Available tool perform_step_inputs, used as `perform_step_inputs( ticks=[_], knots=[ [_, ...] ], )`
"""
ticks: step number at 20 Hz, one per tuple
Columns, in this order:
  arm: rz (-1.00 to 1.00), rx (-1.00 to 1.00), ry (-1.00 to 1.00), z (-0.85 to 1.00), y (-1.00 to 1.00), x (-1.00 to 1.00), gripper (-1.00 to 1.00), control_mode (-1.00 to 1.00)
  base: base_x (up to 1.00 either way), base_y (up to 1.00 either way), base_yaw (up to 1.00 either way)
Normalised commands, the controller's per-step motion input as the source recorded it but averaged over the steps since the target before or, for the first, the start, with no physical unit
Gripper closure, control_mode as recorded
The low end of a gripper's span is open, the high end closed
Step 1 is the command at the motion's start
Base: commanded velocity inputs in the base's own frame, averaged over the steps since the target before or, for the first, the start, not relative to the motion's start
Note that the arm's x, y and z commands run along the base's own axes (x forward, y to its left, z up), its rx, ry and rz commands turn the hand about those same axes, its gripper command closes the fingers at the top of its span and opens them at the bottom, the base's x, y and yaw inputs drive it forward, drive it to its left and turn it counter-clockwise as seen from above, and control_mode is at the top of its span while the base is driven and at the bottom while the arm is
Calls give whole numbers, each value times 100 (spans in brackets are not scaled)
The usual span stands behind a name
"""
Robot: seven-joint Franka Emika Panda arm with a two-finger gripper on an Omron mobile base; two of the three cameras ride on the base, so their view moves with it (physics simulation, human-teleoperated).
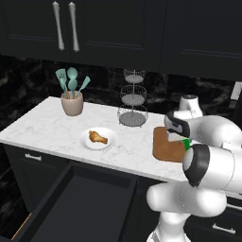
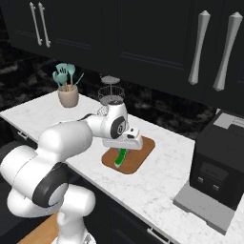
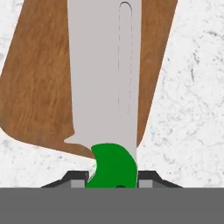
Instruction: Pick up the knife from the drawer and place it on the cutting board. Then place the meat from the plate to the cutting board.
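One gripper (image 3: 112, 177) clamped on knife (image 3: 107, 87), over cutting board (image 3: 39, 87) edge

White marble counter (image 1: 47, 125), cutting board (image 1: 163, 146), plate (image 1: 98, 139), utensil cup (image 1: 72, 104), wire basket stand (image 1: 133, 101), coffee machine (image 2: 217, 162)

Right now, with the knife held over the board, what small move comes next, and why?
Probably lower a little, then open the claw. It is shut on the knife by its green handle, blade hanging over the cutting board; whether it touches is unclear.
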Motion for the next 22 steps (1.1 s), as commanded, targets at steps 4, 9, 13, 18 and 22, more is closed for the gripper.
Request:
perform_step_inputs(
  ticks=[4, 9, 13, 18, 22],
  knots=[
    [-1, 0, 0, -28, 0, 20, 100, -100, 0, 0, 0],
    [0, 0, 0, -31, 0, 27, 100, -100, 0, 0, 0],
    [0, 0, 0, -30, -12, 14, 100, -100, 0, 0, 0],
    [0, 0, 0, -13, -21, 17, 100, -100, 0, 0, 0],
    [0, 0, 0, -1, -20, 25, 100, -100, 0, 0, 0]
  ],
)
